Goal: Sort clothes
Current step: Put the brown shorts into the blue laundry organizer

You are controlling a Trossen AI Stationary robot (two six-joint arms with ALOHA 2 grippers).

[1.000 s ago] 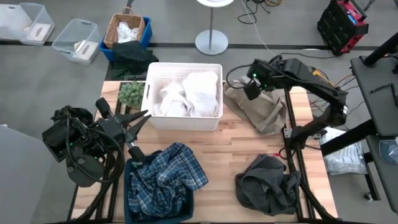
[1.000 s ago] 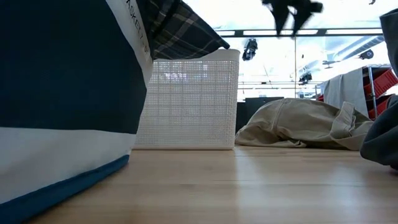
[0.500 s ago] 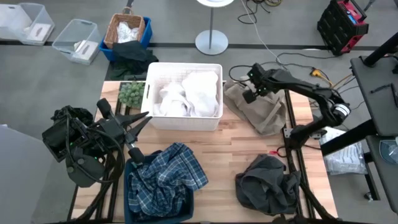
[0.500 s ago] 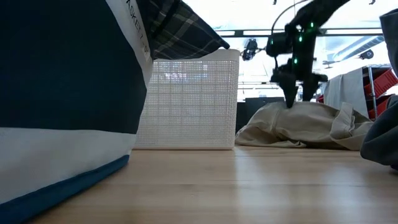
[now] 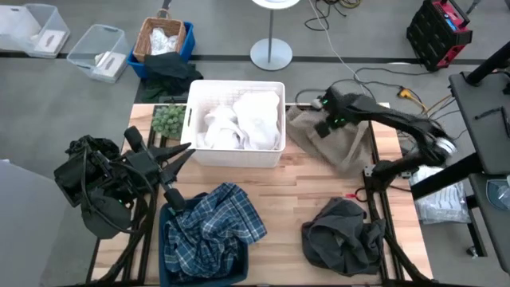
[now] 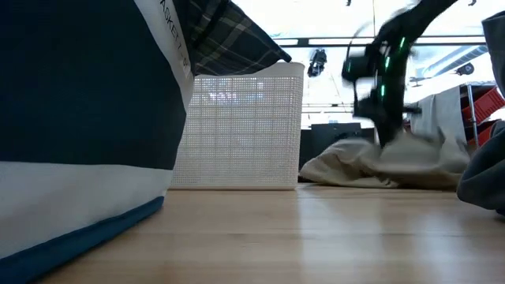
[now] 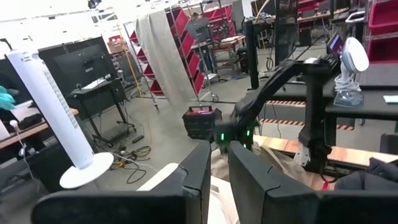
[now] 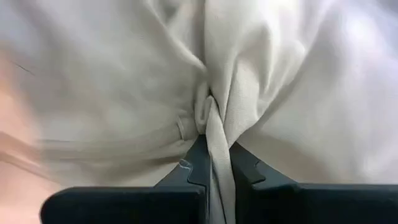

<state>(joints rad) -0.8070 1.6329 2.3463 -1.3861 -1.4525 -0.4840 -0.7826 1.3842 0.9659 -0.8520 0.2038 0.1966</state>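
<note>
Table (image 5: 303,187) of pale wood carries everything here. White basket (image 5: 236,155) stands just beside the right gripper (image 5: 322,126), on the side toward the left arm, with white cloth pieces (image 5: 243,119) heaped inside it. Blue bin (image 5: 167,267) sits near the left gripper (image 5: 177,159), and a plaid shirt (image 5: 211,227) spills over its rim above the wood.

Beige garment (image 5: 335,143) lies crumpled directly under the right gripper, right next to the white basket. The wrist view shows that gripper's fingers (image 8: 196,163) closed on a twisted fold of the beige cloth (image 8: 214,134), which runs up between them. From table height the gripper (image 6: 387,118) is blurred, so how far the fold has risen off the heap (image 6: 379,162) is hard to say.

Dark grey garment (image 5: 344,231) rests bunched well apart from the right gripper, at the table's near corner. Green fuzzy lump (image 5: 167,119) sits beyond the left gripper, touching the basket's outer wall.

The left gripper waits beside the basket's near corner, its fingers (image 7: 249,171) drawn almost together with only a narrow gap and nothing between them.
</note>
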